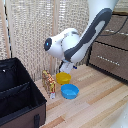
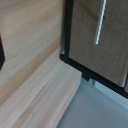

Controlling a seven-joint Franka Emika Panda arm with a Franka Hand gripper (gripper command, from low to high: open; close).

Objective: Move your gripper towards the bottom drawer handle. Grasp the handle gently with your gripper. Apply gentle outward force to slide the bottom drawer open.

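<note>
Gripper (image 1: 65, 66) hangs over the yellow bowl (image 1: 63, 77) — its fingers are apart. Bottom drawer handle (image 1: 108, 59) sits well off toward the exterior view's right; swing across, square up to the bar — approach slowly.

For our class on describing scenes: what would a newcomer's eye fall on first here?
The bulky white-and-black robot arm sweeps down across the middle of the exterior view. Below it, a yellow bowl and a blue bowl sit on the pale wooden table top. An open black fabric case fills that view's lower left.
</note>
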